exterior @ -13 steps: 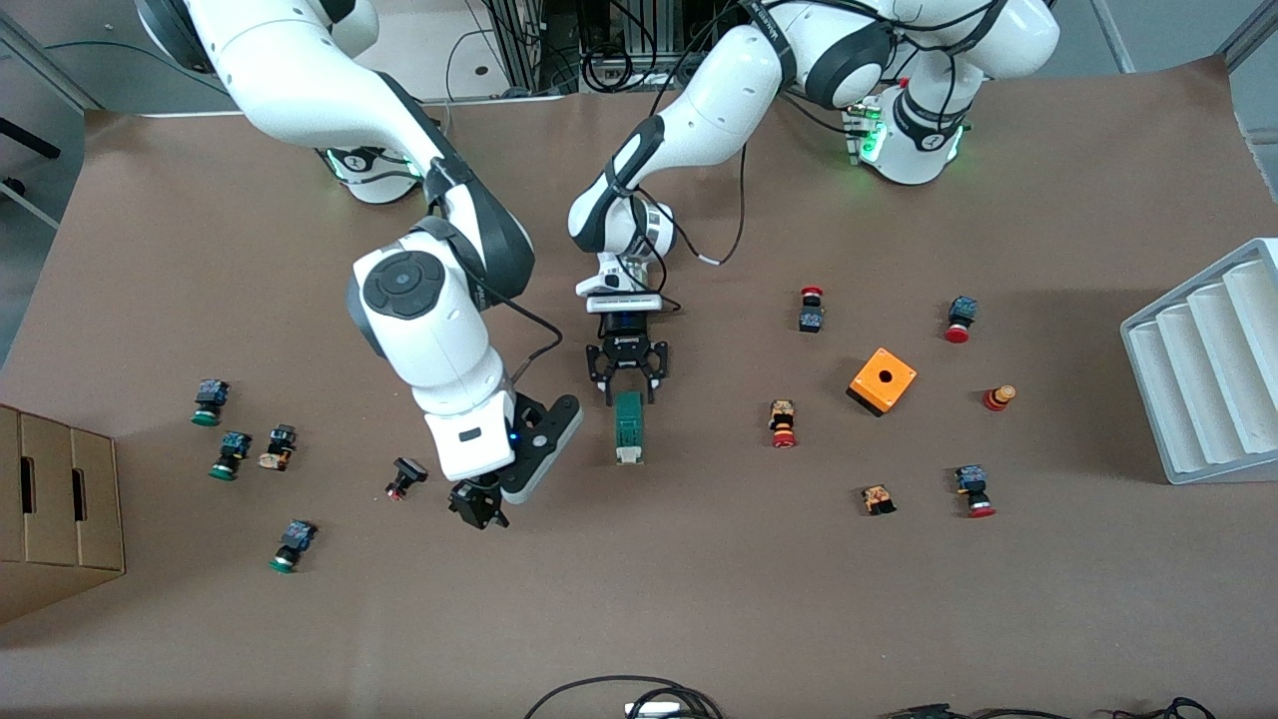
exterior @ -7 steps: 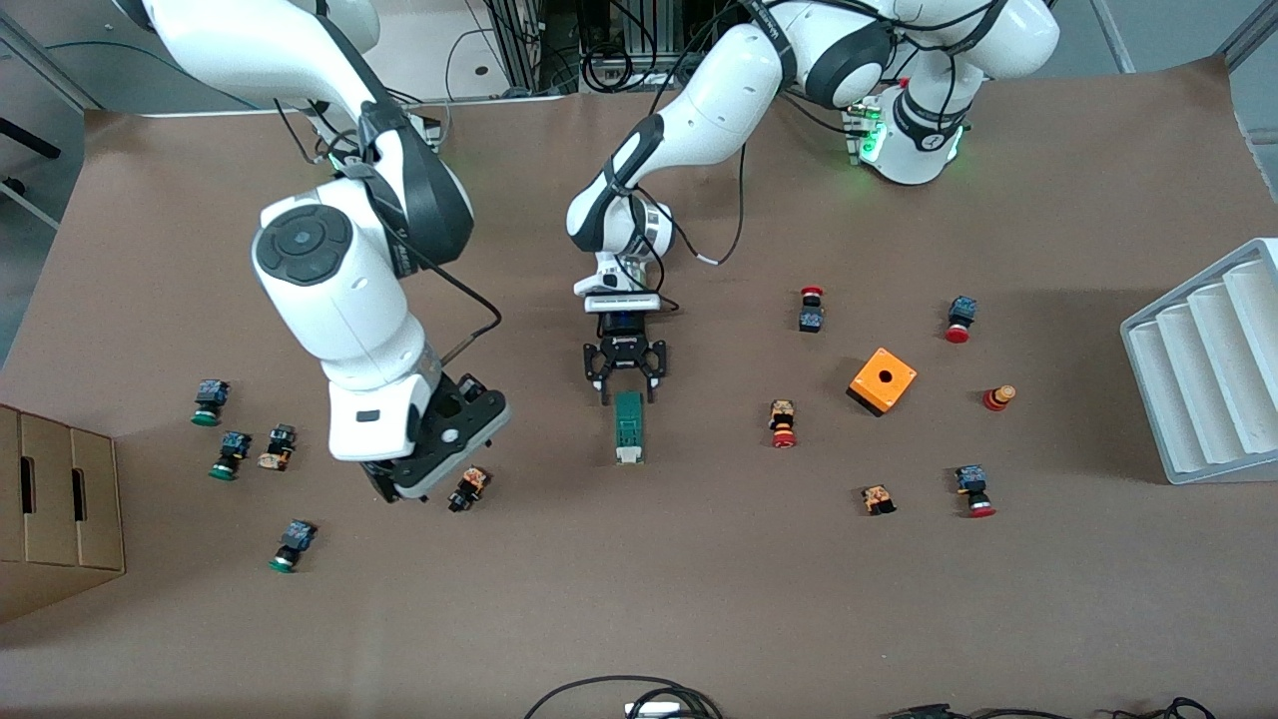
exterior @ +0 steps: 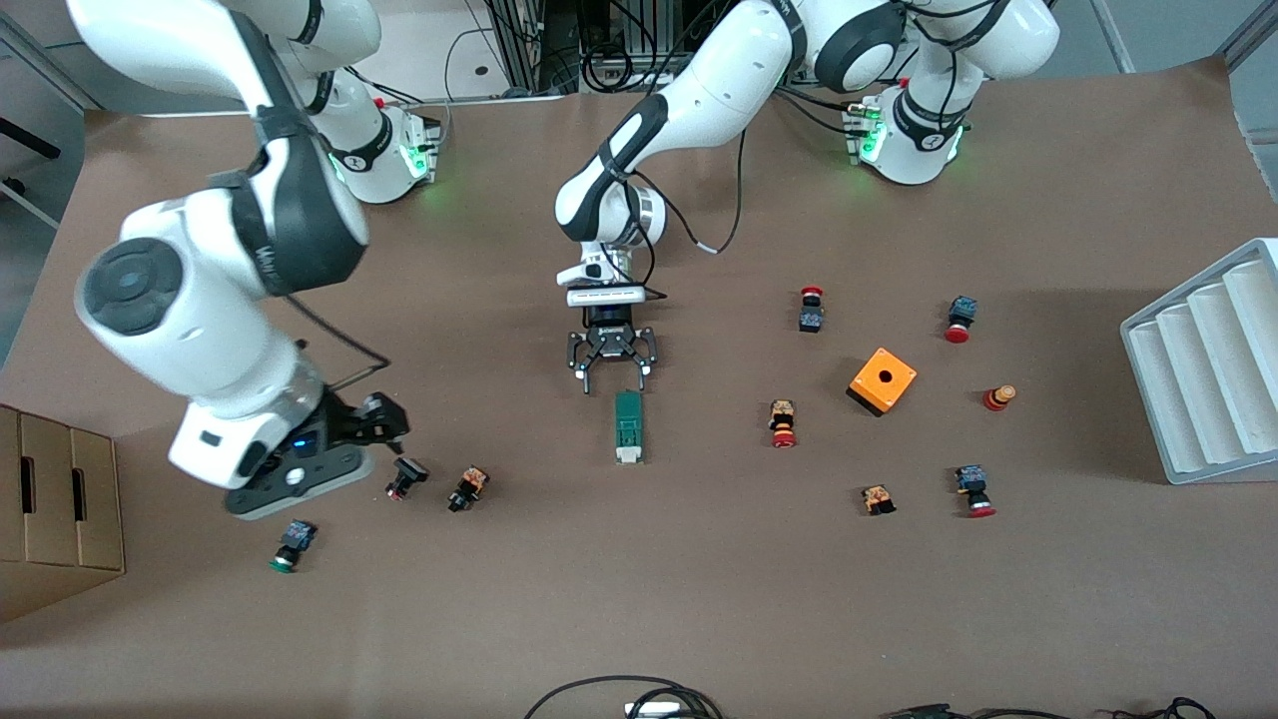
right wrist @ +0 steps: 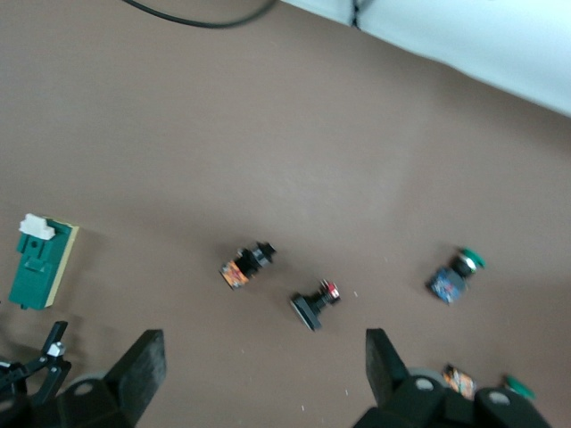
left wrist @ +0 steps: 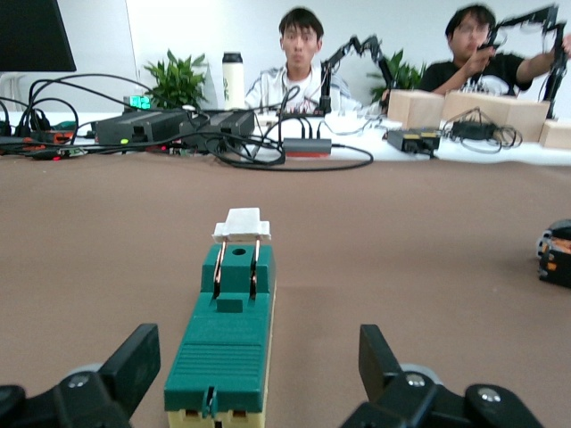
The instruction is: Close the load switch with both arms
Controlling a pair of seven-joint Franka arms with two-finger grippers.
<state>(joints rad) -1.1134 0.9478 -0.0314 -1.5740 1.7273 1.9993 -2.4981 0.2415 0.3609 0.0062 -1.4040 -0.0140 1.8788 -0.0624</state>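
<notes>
Front view, right tool [exterior: 384,419] half hidden

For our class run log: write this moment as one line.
left claw: open, beside load switch | right claw: open, over buttons

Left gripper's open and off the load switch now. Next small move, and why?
Probably lift the left gripper straight up and clear. Its fingers stand open on either side of the load switch's end without touching it, and the switch lies flat on the table with its white piece at the end nearer the front camera. The right gripper is open over the scattered buttons toward its own end.
</notes>
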